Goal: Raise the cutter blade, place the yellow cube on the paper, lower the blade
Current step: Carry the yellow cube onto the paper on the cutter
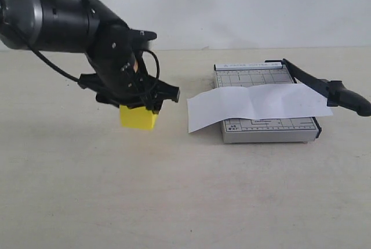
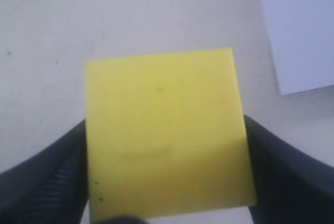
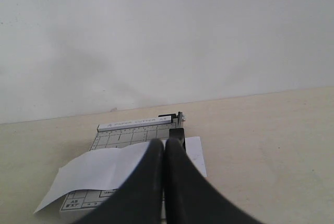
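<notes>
The left gripper point(image 1: 138, 105) is clamped on the yellow cube point(image 1: 138, 119), left of the worktop's point(image 1: 174, 197) middle and well apart from the trimmer. In the left wrist view its black fingers point(image 2: 47, 182) press two opposite faces, and the cube fills so much of that view that its underside is hidden. The exterior view does not make clear whether the cube is clear of the surface. The grey trimmer base point(image 1: 268, 127) sits toward the far right corner. The paper point(image 1: 255, 104) lies across it, one end hanging past the base's left side. The cutter blade point(image 1: 310, 79) slants away from its hinge at the base's far right corner, its handle point(image 1: 351, 99) pointing toward the worktop's right edge. The right gripper point(image 3: 165, 182) (out of the exterior view) has its fingers pressed together with no gap. They cover most of the blade, so only a black stub by the hinge shows.
</notes>
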Robot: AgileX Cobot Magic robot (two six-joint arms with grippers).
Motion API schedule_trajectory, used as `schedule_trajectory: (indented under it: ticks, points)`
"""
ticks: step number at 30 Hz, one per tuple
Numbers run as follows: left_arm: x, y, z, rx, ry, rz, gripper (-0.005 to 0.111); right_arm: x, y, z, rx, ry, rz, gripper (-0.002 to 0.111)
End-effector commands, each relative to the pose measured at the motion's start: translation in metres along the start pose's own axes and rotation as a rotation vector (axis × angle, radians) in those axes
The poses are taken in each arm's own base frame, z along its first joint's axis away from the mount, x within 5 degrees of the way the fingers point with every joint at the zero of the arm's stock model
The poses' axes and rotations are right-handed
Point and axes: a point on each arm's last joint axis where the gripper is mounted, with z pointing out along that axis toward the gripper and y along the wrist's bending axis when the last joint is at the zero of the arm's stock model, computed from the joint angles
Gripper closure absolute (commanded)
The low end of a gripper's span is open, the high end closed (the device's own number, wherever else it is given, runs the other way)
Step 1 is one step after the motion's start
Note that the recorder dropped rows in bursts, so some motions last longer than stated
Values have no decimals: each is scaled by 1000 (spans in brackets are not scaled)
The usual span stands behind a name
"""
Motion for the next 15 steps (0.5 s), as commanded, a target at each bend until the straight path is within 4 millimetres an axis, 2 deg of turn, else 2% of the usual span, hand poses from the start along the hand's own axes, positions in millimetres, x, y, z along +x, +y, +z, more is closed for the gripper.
schedule_trajectory:
  ticks: [1,4,8,15]
  points:
    - [-21,2,-32,53,-123,53,102,0,0,-1,0,-5,-6,109]
    - [-38,-10,-46,74,-192,122,102,0,0,-1,0,-5,-6,109]
    - [-59,-31,-55,77,-289,175,102,0,0,-1,0,-5,-6,109]
    - [-89,-67,-48,105,-351,240,102,0,0,-1,0,-5,-6,109]
